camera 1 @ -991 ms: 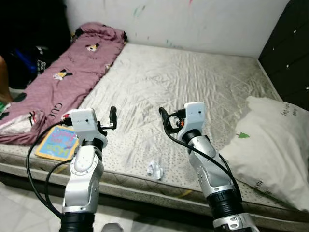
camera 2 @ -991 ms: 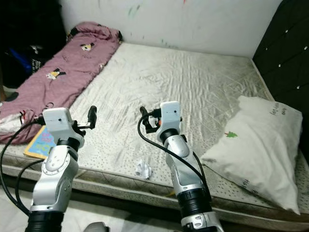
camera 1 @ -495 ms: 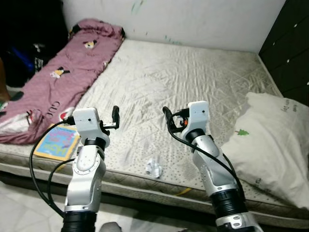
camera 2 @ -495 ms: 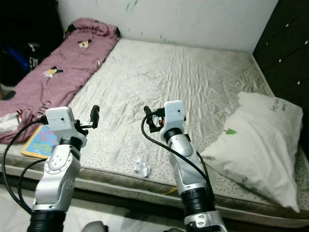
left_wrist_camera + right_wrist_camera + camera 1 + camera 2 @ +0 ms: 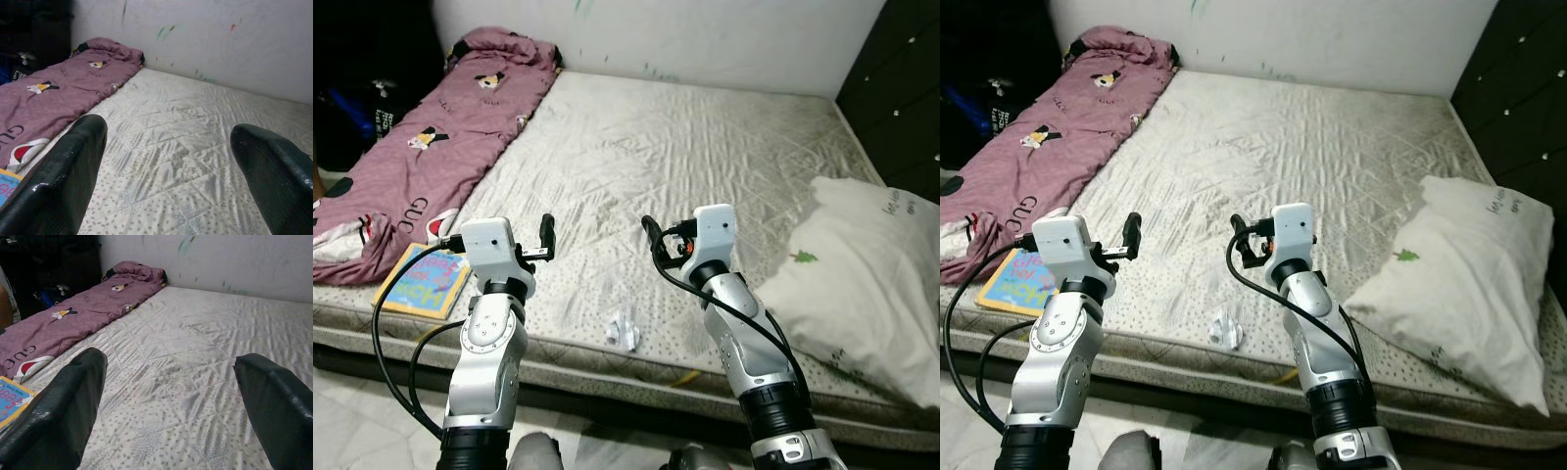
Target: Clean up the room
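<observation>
A blanket (image 5: 421, 166) is lying along the mattress's (image 5: 705, 147) left edge, a book (image 5: 421, 279) at its front-left corner. Both grippers, left (image 5: 546, 238) and right (image 5: 648, 238), are hovering with jaws spread wide, empty, flanking the crumpled paper (image 5: 623, 330) sitting at the front edge, probably the first pickup. A pillow (image 5: 857, 284) is resting at the right edge.

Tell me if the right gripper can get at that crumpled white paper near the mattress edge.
Probably yes. The crumpled paper lies in the open on the mattress, below and between both arms. The right gripper hangs open above it, with nothing lying between.
</observation>
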